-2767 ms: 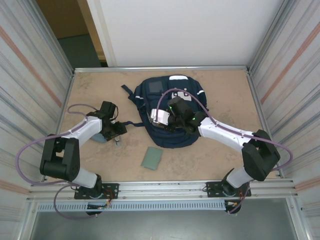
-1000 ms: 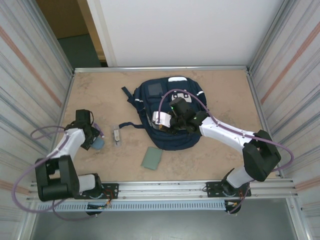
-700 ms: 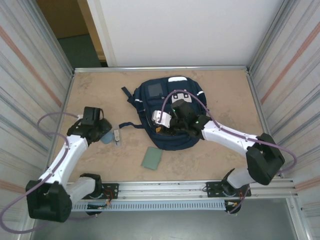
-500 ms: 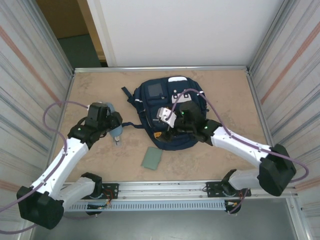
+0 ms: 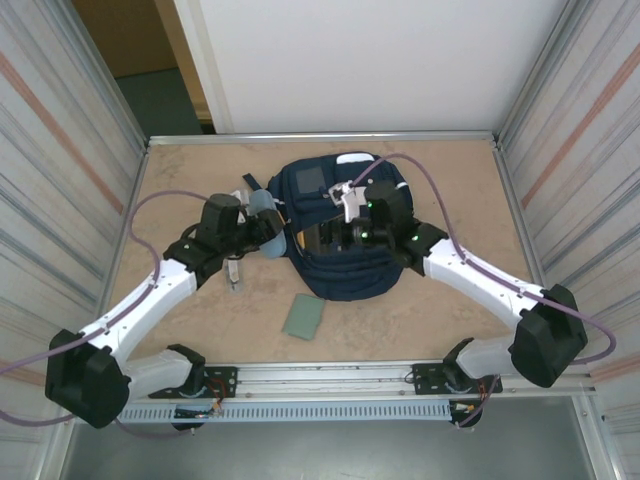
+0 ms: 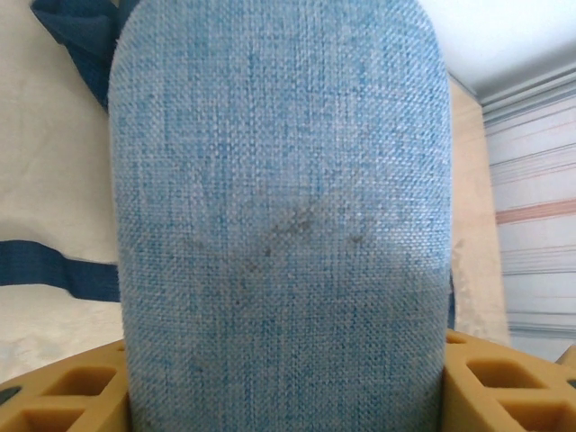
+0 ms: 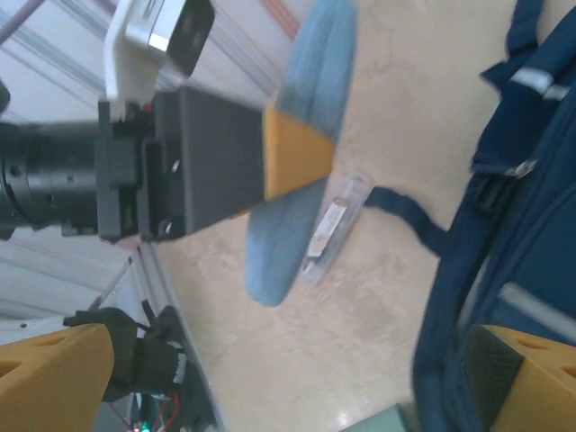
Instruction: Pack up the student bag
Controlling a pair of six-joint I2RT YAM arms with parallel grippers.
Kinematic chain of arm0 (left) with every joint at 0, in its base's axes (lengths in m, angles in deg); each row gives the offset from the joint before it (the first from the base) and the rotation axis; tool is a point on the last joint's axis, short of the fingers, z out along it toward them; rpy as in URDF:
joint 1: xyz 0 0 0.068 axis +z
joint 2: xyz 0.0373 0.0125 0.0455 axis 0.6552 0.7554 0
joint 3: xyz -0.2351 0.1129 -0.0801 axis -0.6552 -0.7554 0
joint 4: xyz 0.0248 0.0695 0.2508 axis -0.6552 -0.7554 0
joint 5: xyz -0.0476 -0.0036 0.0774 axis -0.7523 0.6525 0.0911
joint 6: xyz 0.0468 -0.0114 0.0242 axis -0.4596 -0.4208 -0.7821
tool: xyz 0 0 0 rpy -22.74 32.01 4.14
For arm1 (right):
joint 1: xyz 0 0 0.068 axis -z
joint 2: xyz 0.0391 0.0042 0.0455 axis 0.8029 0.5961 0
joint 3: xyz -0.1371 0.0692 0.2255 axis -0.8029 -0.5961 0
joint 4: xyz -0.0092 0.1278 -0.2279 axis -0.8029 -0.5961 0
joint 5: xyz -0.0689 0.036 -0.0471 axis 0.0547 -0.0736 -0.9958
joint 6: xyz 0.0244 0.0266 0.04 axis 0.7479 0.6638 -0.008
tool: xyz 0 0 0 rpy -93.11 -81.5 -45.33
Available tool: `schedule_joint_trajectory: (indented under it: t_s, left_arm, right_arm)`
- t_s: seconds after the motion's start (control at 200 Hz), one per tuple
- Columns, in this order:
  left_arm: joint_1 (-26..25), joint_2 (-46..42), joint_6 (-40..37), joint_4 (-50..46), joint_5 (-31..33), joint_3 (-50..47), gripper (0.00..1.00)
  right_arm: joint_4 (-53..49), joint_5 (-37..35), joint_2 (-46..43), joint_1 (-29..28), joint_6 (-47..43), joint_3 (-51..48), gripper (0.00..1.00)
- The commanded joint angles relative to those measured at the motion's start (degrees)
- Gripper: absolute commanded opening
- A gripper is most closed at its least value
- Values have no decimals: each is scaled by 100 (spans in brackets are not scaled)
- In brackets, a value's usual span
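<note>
Mid-pack: the left gripper [image 6: 283, 391], jaws clamped on a blue-grey fabric pouch [image 6: 279, 225], hovers just beside the student bag [image 5: 345, 275] lying on the surface [image 5: 440, 180], while the right gripper [image 7: 288, 382] hangs over the bag, jaws wide and empty; next, probably, steering the pouch inside.

Blue fabric pouch [image 6: 279, 225] up off the desk [image 5: 450, 180] — clear case [image 5: 233, 272] and grey-green card [image 5: 303, 316] lie flat, apart.
</note>
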Motion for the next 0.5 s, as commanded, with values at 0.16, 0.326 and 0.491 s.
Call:
schedule_joint_trajectory:
  t_s: [0.16, 0.326, 0.491]
  left_arm:
    - [-71, 143, 1663, 741, -881, -53, 51]
    - [-74, 137, 1910, 925, -1015, -217, 51]
    - [-106, 297, 2243, 1411, -1386, -406, 51]
  right_arm:
    - [247, -2261, 349, -1289, 653, 57, 99]
    - [-158, -2747, 790, -1232, 594, 446, 93]
    - [441, -2461, 1018, -1100, 827, 441, 81]
